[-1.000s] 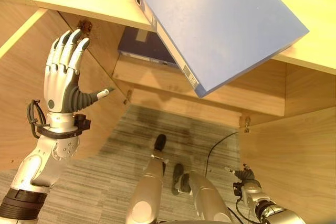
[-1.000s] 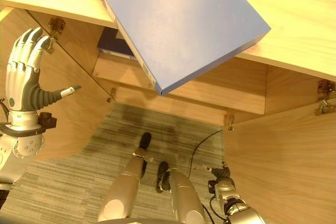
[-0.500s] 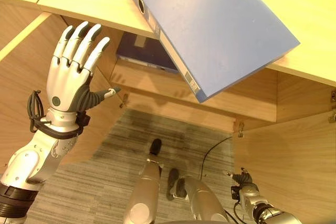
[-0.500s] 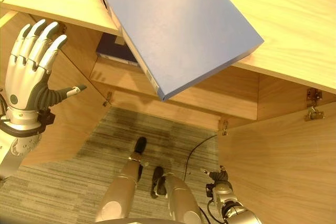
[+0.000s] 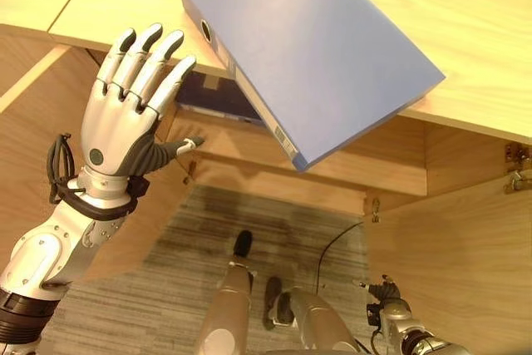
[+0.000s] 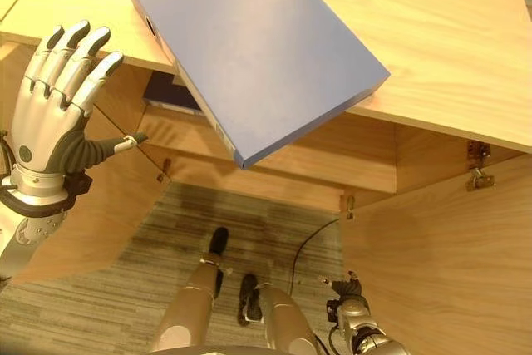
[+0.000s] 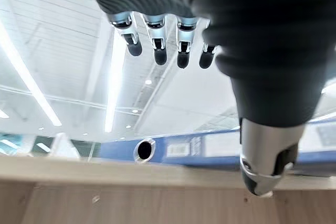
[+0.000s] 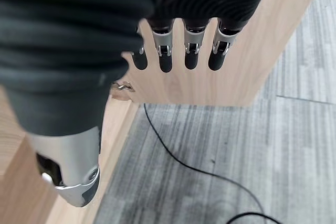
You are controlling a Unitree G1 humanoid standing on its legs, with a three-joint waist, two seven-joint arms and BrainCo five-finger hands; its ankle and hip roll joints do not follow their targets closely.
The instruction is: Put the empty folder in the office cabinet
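The blue folder (image 5: 316, 47) lies flat on the cabinet's top surface (image 5: 465, 31), at its front edge, with one corner overhanging the open compartment. A dark folder (image 5: 208, 93) already lies on the shelf inside. The left hand (image 5: 125, 122) is raised near the spine end, fingers (image 5: 150, 64) straight and spread wide, holding nothing and clear of the folder. The right hand (image 6: 345, 288) hangs low by the right door (image 6: 440, 263), fingers relaxed, empty.

Risk: a one-handed grasp at the spine could tip the overhanging folder off the edge.
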